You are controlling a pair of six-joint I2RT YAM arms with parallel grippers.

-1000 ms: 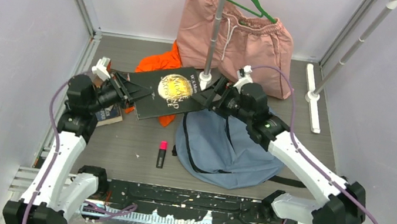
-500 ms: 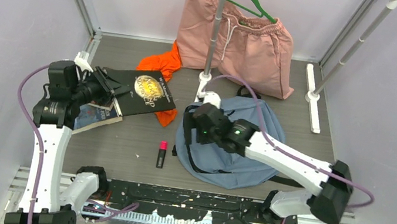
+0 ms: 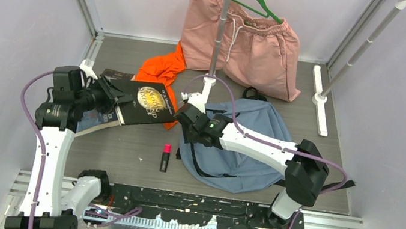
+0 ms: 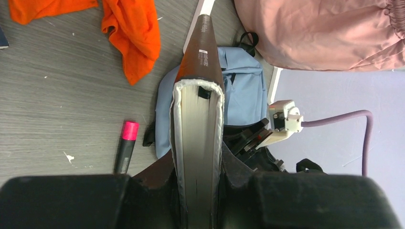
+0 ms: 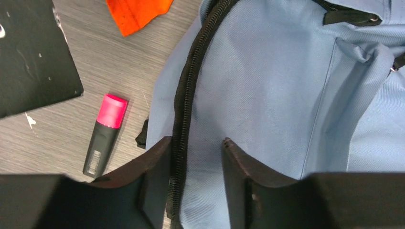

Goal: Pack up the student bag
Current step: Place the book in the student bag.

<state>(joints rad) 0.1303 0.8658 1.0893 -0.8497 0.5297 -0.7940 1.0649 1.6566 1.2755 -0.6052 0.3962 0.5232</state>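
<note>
Marker (image 3: 165,157) and orange cloth (image 3: 159,68) flank the bag (image 3: 241,169). Right pincer (image 5: 196,143) spread over its zipper (image 5: 184,95); left pincer (image 4: 198,167) pinches a book (image 4: 198,124).

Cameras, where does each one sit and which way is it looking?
Top external: high behind the arm bases, looking down on the table; both arms show, left arm and right arm.
Left wrist: on the left wrist, looking along the left jaws, which clamp a black book edge-on, towards the backpack.
Right wrist: on the right wrist, looking down at the backpack's zipper between the open right jaws.
Shared: the pink highlighter and backpack appear in all three.
</note>
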